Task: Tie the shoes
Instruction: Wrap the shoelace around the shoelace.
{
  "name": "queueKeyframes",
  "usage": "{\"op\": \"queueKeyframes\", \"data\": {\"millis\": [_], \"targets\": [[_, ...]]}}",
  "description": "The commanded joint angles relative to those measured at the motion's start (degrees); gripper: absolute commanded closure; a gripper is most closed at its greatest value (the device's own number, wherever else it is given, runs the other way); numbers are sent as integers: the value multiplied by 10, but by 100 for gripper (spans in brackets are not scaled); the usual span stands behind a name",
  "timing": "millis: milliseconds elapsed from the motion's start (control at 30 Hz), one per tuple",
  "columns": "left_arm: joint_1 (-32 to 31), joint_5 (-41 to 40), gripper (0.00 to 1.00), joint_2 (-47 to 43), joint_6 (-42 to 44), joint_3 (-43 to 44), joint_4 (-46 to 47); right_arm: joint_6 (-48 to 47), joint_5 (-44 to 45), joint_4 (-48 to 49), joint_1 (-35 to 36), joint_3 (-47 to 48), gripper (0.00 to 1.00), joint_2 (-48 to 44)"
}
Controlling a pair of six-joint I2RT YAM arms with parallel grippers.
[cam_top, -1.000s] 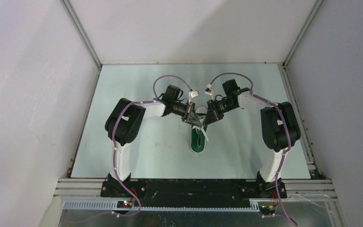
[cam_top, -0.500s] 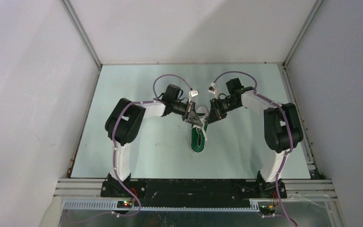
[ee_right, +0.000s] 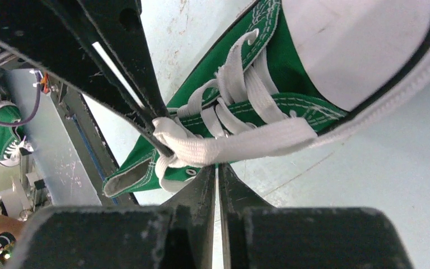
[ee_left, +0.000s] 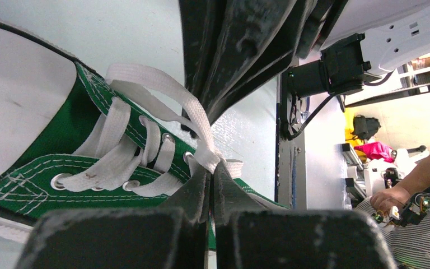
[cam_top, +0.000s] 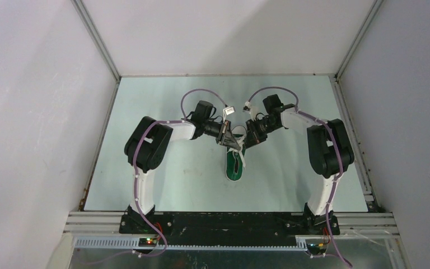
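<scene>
- One green sneaker (cam_top: 235, 167) on the counter (cam_top: 162, 185). A second green sneaker (ee_right: 3, 134) shows far off beyond it, past the counter's edge.
- Two arms: the left arm (cam_top: 151, 145) left of the sneaker, the right arm (cam_top: 327, 148) right of it.
- Two tools, the left tool (cam_top: 230, 137) and the right tool (cam_top: 245, 140), both over the sneaker's far end.
- Two purple cables (cam_top: 187, 101), one along each arm.
- One white lace (ee_left: 162, 92) threaded through the sneaker.
- At least five metal eyelets (ee_left: 60, 180) visible on it.
- One person's hand (ee_left: 389, 199), well beyond the sneaker.
</scene>
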Motion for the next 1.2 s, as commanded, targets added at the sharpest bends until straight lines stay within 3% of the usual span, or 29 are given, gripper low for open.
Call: {"op": "queueKeyframes", "data": {"millis": [0,600,1167], "targets": [[3,15,100,-18,-7,-4,25,4,-5,21,20,29,92,14],[3,-25,100,-13,28,9,-16,-9,-87,8,24,36,88,6],[-3,-35,100,-17,-1,9,12,-21,-133,-1,27,35,82,6]]}}
